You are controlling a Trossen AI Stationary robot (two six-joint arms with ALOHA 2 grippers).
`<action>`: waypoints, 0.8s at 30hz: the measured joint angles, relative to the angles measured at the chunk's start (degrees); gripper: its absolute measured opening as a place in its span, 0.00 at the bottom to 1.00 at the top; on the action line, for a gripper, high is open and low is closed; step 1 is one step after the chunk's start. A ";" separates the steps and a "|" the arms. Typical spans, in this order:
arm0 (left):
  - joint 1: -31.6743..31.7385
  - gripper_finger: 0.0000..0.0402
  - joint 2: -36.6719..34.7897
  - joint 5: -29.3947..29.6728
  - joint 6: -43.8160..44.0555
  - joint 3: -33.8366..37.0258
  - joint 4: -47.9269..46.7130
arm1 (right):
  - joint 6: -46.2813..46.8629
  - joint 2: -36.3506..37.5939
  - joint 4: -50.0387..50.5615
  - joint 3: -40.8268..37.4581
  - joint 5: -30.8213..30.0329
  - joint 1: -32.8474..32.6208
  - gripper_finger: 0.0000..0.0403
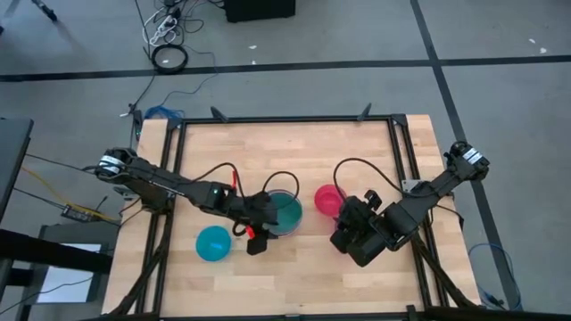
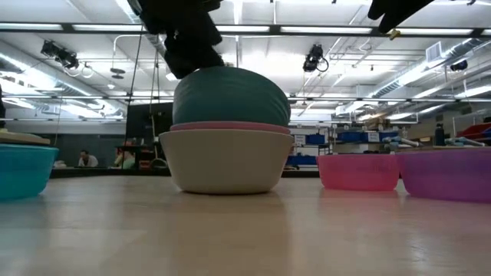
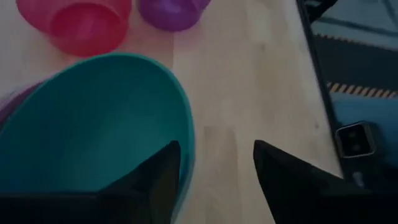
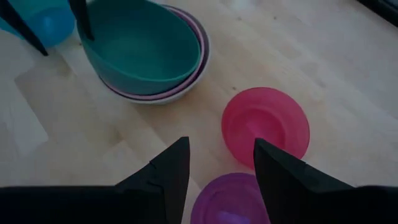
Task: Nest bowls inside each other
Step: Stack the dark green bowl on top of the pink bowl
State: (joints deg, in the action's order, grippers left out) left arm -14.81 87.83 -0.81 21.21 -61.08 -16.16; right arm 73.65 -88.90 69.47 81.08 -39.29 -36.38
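Note:
A teal-green bowl (image 4: 140, 43) sits tilted inside a pale pink bowl (image 2: 230, 127), which is nested in a grey-white bowl (image 2: 226, 161) at the table's middle. My left gripper (image 3: 214, 144) is open at the teal bowl's near-left rim (image 3: 186, 134), with one finger over the bowl's inside and one outside it. A cyan bowl (image 1: 213, 242) stands to the stack's left. A red-pink bowl (image 4: 264, 127) and a purple bowl (image 4: 230, 199) stand to its right. My right gripper (image 4: 221, 146) hovers open above those two, holding nothing. My left gripper stands open astride the teal bowl's rim (image 3: 184, 163), slanting down from the table's left. I cannot tell whether the inner finger (image 3: 158, 177) touches the rim. The bowl rests tilted in the pale pink bowl.
Black frame rails (image 1: 285, 119) border the wooden table. Bare wood lies along the near edge (image 2: 245, 230) and behind the bowls at the far side (image 1: 285, 152). In the high view my right arm hides the purple bowl.

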 joint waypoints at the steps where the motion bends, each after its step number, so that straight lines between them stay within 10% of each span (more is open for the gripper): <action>1: 0.00 0.53 0.00 -0.78 0.56 0.00 0.56 | -0.05 0.00 0.02 0.00 -0.06 -0.02 0.41; 24: -1.01 0.53 1.36 -3.99 7.98 3.32 6.97 | 3.13 -0.07 -6.39 -10.28 -1.41 0.07 0.41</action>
State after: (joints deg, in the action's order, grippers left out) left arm -15.81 89.19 -4.80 29.19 -57.76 -9.19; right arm 76.78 -88.97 63.08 70.79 -40.70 -36.32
